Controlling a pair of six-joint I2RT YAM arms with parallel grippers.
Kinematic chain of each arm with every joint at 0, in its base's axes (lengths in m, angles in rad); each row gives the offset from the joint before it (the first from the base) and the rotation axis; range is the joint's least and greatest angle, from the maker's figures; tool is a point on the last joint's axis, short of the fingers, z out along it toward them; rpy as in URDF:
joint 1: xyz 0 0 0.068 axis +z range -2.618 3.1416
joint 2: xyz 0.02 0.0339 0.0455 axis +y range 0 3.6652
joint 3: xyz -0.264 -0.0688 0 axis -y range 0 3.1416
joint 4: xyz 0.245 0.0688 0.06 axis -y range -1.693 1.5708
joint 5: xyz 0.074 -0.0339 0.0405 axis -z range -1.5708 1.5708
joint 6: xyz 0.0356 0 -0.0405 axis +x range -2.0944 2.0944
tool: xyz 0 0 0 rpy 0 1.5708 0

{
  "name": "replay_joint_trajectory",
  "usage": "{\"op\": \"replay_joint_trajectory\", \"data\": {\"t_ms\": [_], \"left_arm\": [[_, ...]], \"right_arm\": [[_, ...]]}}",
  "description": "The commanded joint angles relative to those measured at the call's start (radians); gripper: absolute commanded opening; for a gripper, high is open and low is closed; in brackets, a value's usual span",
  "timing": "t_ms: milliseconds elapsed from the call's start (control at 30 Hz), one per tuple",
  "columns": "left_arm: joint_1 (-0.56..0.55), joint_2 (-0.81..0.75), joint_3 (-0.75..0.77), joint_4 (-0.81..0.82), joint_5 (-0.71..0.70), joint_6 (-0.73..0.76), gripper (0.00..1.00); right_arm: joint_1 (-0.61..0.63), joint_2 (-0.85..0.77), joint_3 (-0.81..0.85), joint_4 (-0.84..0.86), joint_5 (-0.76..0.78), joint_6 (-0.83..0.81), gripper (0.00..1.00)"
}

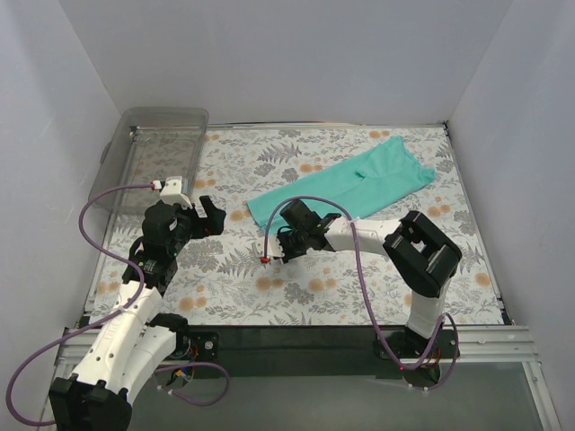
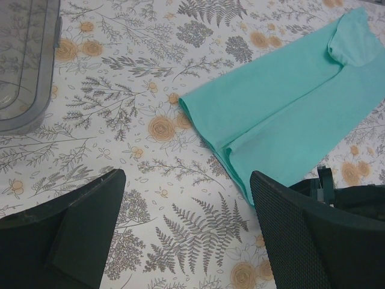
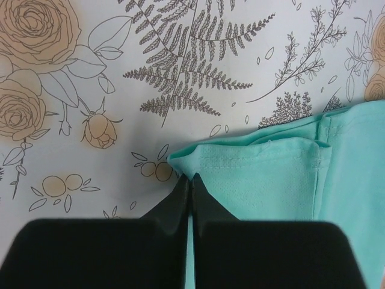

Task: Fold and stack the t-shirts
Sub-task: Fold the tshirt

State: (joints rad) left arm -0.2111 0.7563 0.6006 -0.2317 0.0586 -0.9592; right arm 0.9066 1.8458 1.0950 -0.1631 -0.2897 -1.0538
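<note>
elbow bent, my right arm reaches low to the left, right gripper (image 3: 189, 180) pinched on the near hem corner of the teal t-shirt (image 1: 359, 184) lying across the table's (image 1: 296, 292) far right, left gripper (image 2: 186, 180) hovering agape.

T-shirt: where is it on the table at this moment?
In the top view the t-shirt lies as a diagonal strip on the right rear of the table, its near-left corner at the shut right pincer.
</note>
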Motion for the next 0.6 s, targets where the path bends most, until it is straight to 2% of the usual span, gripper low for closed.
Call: {"op": "replay_joint_trajectory", "data": {"t_ms": [0, 233, 333, 567], "left_arm": [[0.006, -0.011, -0.005, 0.019, -0.013, 0.005, 0.78], [0.006, 0.008, -0.007, 0.029, 0.043, 0.008, 0.78], [0.006, 0.024, -0.015, 0.048, 0.11, 0.013, 0.79], [0.006, 0.165, -0.009, 0.107, 0.392, -0.013, 0.79]], "right_arm": [[0.015, -0.037, -0.056, -0.027, -0.032, -0.034, 0.01], [0.072, -0.187, -0.199, -0.168, -0.146, -0.107, 0.01], [0.124, -0.263, -0.28, -0.24, -0.189, -0.117, 0.01], [0.212, -0.416, -0.428, -0.351, -0.2, -0.094, 0.03]]}}
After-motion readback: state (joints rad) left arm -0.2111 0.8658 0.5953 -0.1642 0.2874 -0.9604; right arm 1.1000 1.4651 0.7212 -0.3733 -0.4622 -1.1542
